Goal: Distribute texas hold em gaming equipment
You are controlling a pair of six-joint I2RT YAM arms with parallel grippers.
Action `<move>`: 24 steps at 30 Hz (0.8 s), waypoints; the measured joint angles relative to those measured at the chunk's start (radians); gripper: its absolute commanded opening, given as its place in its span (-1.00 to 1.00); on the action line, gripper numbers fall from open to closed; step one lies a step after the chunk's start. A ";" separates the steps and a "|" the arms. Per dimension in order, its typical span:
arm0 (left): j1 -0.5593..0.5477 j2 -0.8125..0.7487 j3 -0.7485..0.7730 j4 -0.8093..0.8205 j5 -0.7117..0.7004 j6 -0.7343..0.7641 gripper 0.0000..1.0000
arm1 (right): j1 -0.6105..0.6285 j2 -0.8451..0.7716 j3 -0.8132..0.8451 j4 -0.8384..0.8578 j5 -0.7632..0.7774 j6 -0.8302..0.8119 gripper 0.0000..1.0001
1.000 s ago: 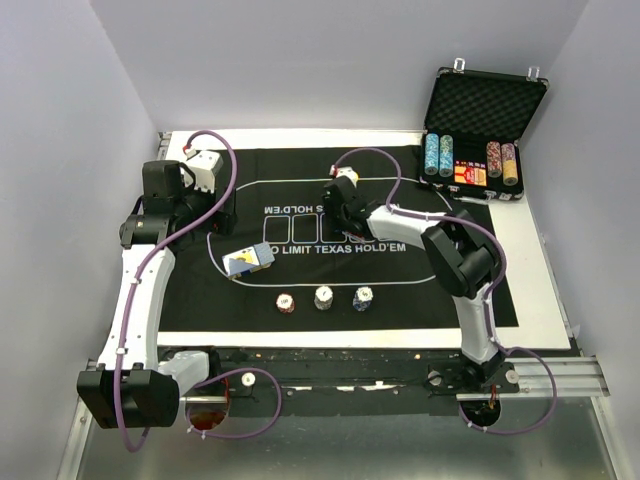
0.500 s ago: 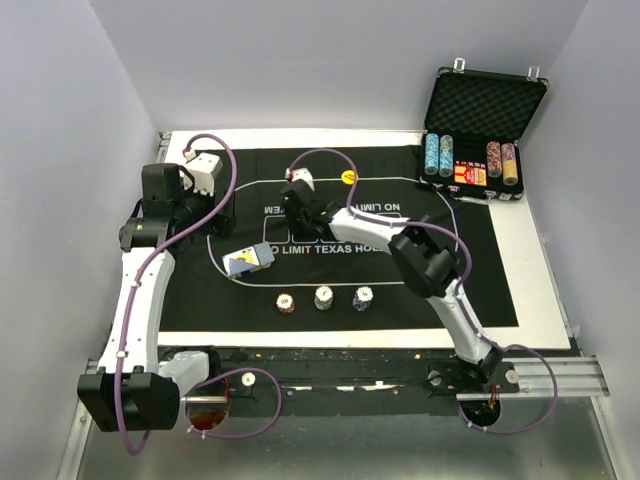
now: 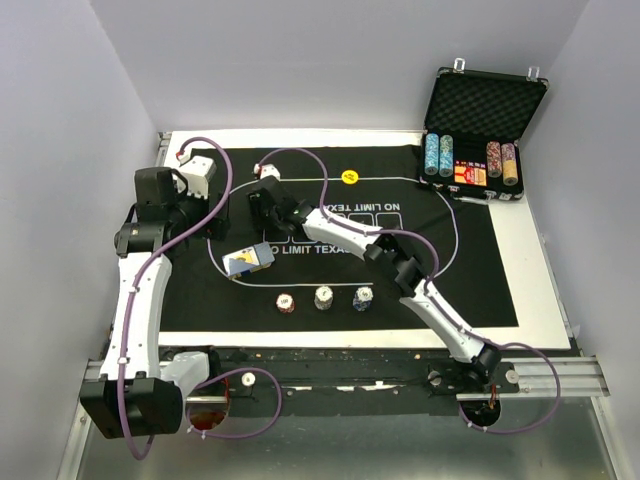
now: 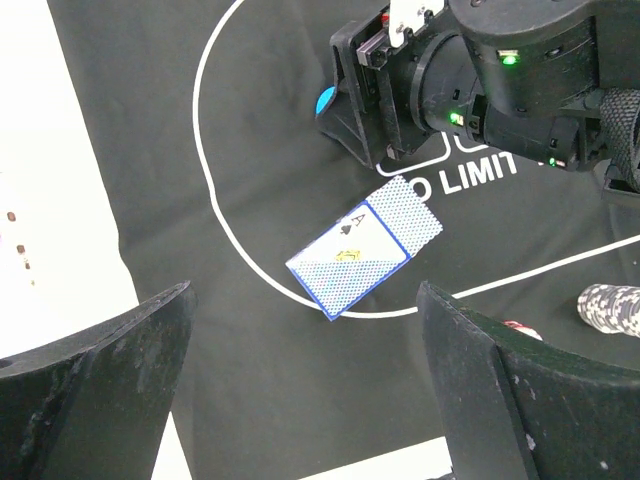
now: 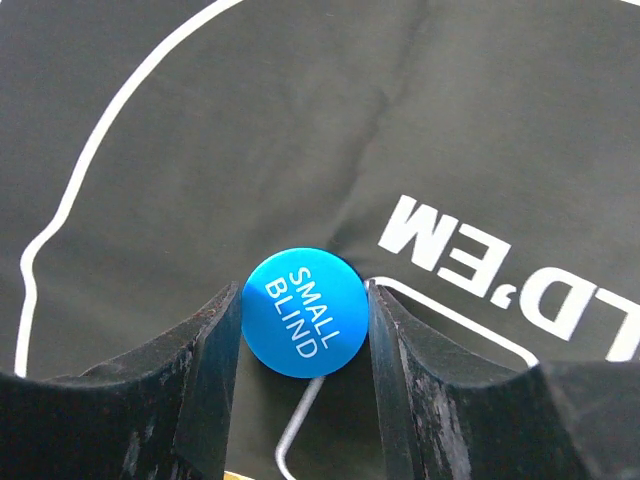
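1. Over the last second the right gripper (image 5: 303, 335) crossed from mid-mat to the left end of the mat (image 3: 480, 270). The yellow button disc (image 3: 349, 177) now lies alone at the far edge.
2. Judgement: yellow is placed, blue is being delivered.
3. The blue "SMALL BLIND" disc (image 5: 305, 312) is clamped between the right fingers, both touching its rim.
4. The left gripper (image 4: 300, 335) is wide apart and empty above the deck box (image 4: 365, 245).

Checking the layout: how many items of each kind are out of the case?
Chip stacks: 3
Button discs: 2 (yellow disc, blue disc)
Deck box: 1
Total: 6
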 measured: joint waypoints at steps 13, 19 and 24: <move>0.044 -0.002 0.000 -0.021 0.008 0.024 0.98 | 0.014 0.120 0.126 0.156 -0.301 0.129 0.35; 0.052 -0.002 0.000 -0.027 0.015 0.027 0.98 | 0.031 0.120 0.126 0.172 -0.376 0.151 0.58; 0.052 -0.002 0.001 -0.034 0.023 0.026 0.98 | 0.029 0.109 0.105 0.180 -0.373 0.140 0.60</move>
